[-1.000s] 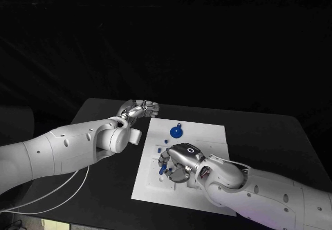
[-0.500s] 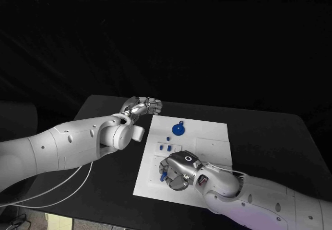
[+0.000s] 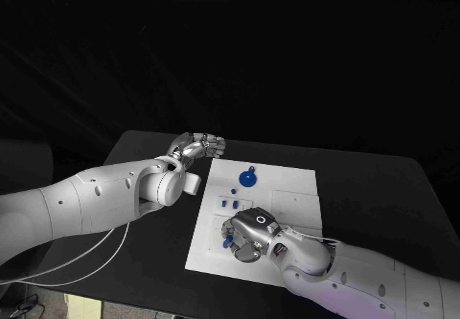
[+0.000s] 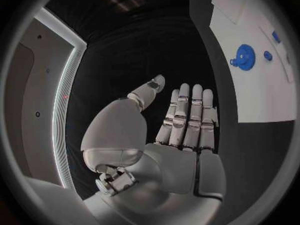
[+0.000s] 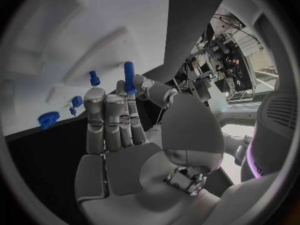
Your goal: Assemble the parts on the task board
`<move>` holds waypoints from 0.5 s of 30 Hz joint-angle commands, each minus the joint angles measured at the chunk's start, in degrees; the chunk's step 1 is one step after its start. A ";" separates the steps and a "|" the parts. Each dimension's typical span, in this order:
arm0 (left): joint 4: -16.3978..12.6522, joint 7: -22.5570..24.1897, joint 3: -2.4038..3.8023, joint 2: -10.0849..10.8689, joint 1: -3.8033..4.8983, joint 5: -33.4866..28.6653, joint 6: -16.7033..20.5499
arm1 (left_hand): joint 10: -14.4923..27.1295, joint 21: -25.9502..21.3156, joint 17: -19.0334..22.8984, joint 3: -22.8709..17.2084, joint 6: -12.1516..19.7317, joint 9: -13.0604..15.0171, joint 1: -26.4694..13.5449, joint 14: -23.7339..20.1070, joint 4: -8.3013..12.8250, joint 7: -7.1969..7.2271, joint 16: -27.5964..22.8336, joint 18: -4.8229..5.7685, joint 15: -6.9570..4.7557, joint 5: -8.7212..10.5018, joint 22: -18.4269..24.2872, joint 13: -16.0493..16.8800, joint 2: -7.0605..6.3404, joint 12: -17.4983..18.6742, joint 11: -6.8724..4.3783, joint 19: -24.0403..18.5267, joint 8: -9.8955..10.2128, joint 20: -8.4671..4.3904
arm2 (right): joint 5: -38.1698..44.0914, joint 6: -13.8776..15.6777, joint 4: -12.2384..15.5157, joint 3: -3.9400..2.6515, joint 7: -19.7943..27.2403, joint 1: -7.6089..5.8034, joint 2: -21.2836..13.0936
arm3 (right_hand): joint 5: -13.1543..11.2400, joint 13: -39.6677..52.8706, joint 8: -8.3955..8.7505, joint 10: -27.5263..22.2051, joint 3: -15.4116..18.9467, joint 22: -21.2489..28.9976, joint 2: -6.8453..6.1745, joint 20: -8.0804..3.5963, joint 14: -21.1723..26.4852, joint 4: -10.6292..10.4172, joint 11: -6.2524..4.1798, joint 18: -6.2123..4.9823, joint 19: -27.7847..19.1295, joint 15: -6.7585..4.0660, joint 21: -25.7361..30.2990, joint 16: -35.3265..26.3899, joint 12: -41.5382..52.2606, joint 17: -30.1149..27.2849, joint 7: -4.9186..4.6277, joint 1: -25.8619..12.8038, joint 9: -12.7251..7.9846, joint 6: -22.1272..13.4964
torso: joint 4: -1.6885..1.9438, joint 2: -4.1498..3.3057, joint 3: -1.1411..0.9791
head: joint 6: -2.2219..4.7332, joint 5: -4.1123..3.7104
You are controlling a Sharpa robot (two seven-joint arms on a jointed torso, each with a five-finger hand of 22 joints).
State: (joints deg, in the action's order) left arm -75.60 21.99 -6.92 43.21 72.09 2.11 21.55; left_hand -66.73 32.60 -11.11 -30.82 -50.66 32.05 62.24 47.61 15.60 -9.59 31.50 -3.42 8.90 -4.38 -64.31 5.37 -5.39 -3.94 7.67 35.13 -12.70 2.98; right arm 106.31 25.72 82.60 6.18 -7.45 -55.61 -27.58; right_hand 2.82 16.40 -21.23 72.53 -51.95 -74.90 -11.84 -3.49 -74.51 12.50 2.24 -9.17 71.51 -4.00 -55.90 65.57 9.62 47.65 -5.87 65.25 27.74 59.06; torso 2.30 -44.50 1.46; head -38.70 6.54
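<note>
On the black table (image 3: 383,193): we see the white task board (image 3: 288,193) in the middle, only the right arm reaching over it.
Right hand (image 3: 247,232): it sits over the near part of the board; in the right wrist view (image 5: 125,135) we see it pinching a slim blue peg (image 5: 129,77) between thumb and a fingertip, the other fingers bent and side by side.
Left hand (image 3: 199,147): it hangs just off the board's far left corner; in the left wrist view (image 4: 169,135) its fingers are straight and close together, thumb apart, holding nothing.
Round blue part (image 3: 246,179): it lies on the far part of the board, well apart from both hands, and shows too in the left wrist view (image 4: 244,57).
Small blue parts (image 3: 228,203): we find them on the board, between the round part and the right hand.
</note>
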 commanded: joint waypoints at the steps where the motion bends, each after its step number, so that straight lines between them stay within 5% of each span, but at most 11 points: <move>1: -0.13 0.42 0.05 -0.08 0.07 -0.21 -0.73 | 0.16 -0.30 -0.11 0.20 0.34 -0.06 -0.30 0.05 -0.03 -0.03 -0.36 -0.48 0.18 0.26 -0.09 -0.09 0.49 -0.22 0.35 0.02 -0.27 0.32 | 2.30 1.87 0.14 0.03 -1.57 0.15 0.18 | 0.04 0.16 -0.22 2.74 -0.22 -1.10 0.50 -0.35 -0.01 0.22 -0.31 -5.83 0.08 -0.47 -0.21 0.16 0.39 -0.07 -0.10 0.15 0.10 0.49 | 0.02 0.00 0.04 | -0.01 -0.01; 15: -0.11 0.38 0.05 -0.13 0.06 -0.21 -0.74 | 0.17 -0.33 -0.16 0.21 0.36 -0.09 -0.29 0.07 -0.04 -0.04 -0.43 -0.49 0.17 0.25 -0.12 -0.13 0.50 -0.22 0.35 0.05 -0.29 0.31 | 2.91 1.03 0.14 0.02 -2.20 0.16 0.15 | 0.00 0.30 -0.25 2.85 -0.42 -1.10 0.42 -0.44 -0.09 0.29 -0.36 -5.83 0.19 -0.52 -0.32 0.22 0.40 -0.04 -0.04 0.18 0.16 0.63 | 0.03 -0.02 0.09 | -0.22 -0.02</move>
State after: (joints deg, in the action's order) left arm -75.58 21.97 -6.92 43.18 72.09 2.11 21.53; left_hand -66.73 32.60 -11.21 -30.82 -50.66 32.05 62.04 47.60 15.60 -9.59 31.27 -3.40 8.90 -4.38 -64.35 5.32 -5.19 -3.94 7.67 35.13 -12.70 2.98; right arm 107.94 27.16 82.70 6.19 -9.06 -55.50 -27.55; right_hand 2.65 16.62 -21.28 72.54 -52.10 -74.90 -11.76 -3.70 -74.71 12.67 2.23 -9.16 71.74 -4.20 -55.90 65.57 9.89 47.66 -6.05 65.34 27.85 59.30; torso 2.33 -44.50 1.53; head -38.88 6.52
